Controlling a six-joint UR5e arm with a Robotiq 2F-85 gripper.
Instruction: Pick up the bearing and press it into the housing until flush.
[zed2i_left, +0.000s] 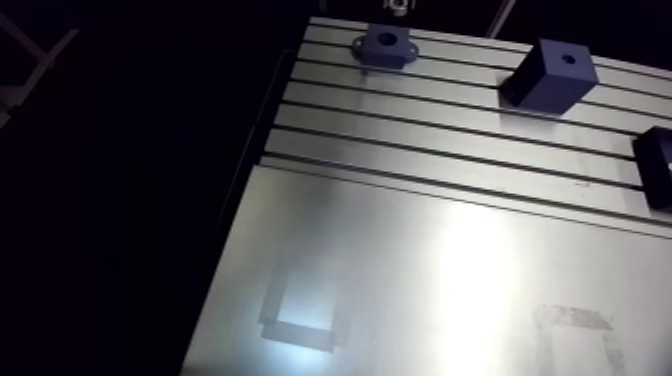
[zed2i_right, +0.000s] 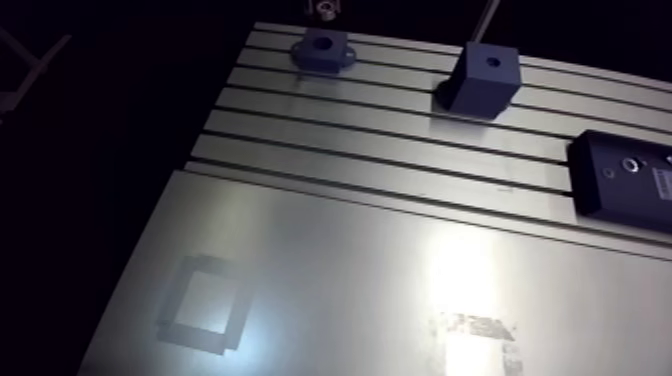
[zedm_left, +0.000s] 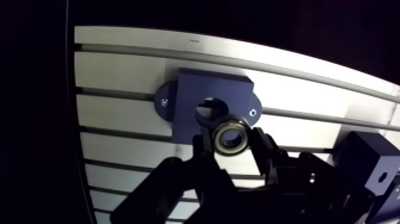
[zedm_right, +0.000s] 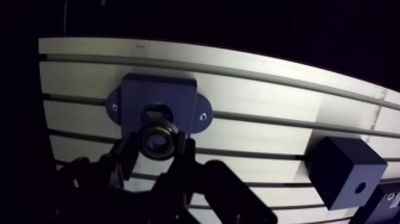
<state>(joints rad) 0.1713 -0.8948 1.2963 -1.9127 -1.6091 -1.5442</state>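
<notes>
The jaws are pinching the steel bearing (zedm_left: 231, 137) by its outer ring, one on each side. They are holding it just ahead of their tips over the near edge of the dark blue flanged housing (zedm_left: 229, 89), whose open bore is showing just beyond the bearing. Off to the right of the jaws a dark blue cube (zedm_right: 346, 173) with a hole in its face is sitting on the slotted aluminium table (zedm_left: 119, 74), and farther right, in the arm view, a flat dark block (zed2i_right: 625, 183) is lying well apart from the housing.
</notes>
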